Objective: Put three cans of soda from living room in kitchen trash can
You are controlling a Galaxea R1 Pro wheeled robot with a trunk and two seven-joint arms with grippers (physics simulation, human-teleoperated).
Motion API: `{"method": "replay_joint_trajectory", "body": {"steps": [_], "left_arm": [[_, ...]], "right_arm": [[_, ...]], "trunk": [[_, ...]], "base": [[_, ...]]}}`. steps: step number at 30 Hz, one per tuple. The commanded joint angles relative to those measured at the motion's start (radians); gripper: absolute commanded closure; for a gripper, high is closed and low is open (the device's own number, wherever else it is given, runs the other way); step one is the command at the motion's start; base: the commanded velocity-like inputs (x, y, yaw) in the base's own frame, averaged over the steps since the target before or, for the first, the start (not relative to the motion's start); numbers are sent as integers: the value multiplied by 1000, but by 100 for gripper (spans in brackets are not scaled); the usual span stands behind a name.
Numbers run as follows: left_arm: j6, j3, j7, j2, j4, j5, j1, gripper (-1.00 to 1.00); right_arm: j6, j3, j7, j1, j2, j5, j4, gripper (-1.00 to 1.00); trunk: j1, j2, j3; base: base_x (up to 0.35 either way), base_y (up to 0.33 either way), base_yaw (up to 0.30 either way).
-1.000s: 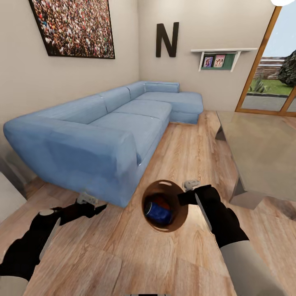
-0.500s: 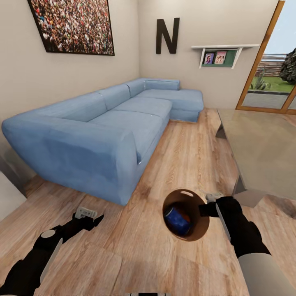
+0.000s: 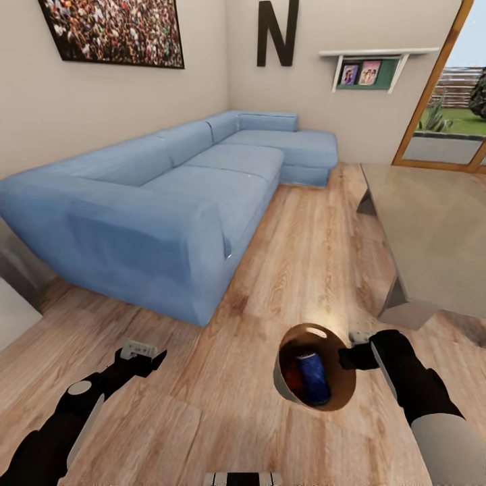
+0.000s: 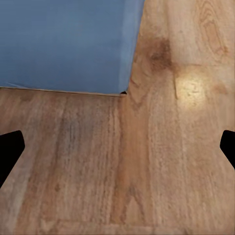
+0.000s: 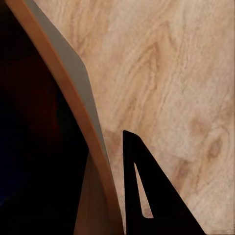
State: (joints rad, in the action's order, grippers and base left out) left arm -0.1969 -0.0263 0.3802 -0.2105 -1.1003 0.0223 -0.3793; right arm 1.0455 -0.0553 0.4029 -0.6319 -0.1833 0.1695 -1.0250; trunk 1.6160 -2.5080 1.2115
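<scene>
The bin (image 3: 315,368) is held by its rim at the right gripper (image 3: 352,356), clear of the wood floor (image 3: 297,223) and tilted with its mouth toward the camera. In the right wrist view the rim (image 5: 73,93) is seen running between the fingers (image 5: 147,196), which are clamped on it.

Inside the bin, a blue can (image 3: 313,378) is seen resting against the dark inner wall, with an orange-red can (image 3: 291,374) partly hidden just beside it. Whether a third can lies beneath them cannot be told.

The left gripper (image 3: 143,352) is carried low over the floor, near the end of the sofa (image 3: 155,202). In the left wrist view its fingers (image 4: 10,152) are set wide apart with nothing between them.

The bin is well short of the sofa and beside the low coffee table, so the scene is judged to be the living room. Collection is judged largely done. The carry to the kitchen is judged outstanding, since no kitchen fittings are in sight.
</scene>
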Motion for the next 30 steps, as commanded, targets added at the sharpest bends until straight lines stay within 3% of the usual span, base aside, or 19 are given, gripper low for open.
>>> {"method": "replay_joint_trajectory", "body": {"steps": [1,6,10,21,30], "left_arm": [[3,0,-1,0,0,0,0,-100],[9,0,-2,0,10,1,0,-100],[11,-1,-2,0,14,1,0,-100],[34,-2,-3,0,45,1,0,-100],[51,-3,-3,0,72,1,-1,-100]], "right_arm": [[2,0,5,-11,-8,-16,35,100],[2,1,6,-75,-26,-14,182,100],[2,0,9,-117,-51,-14,268,100],[2,3,40,-180,-62,-10,343,100],[2,2,53,-185,-63,-11,365,100]], "trunk": [[0,0,4],[2,-2,23],[2,-2,23],[2,-2,23],[2,-2,23]], "base": [[0,0,0],[0,0,0],[0,0,0],[0,0,0],[0,0,0]]}}
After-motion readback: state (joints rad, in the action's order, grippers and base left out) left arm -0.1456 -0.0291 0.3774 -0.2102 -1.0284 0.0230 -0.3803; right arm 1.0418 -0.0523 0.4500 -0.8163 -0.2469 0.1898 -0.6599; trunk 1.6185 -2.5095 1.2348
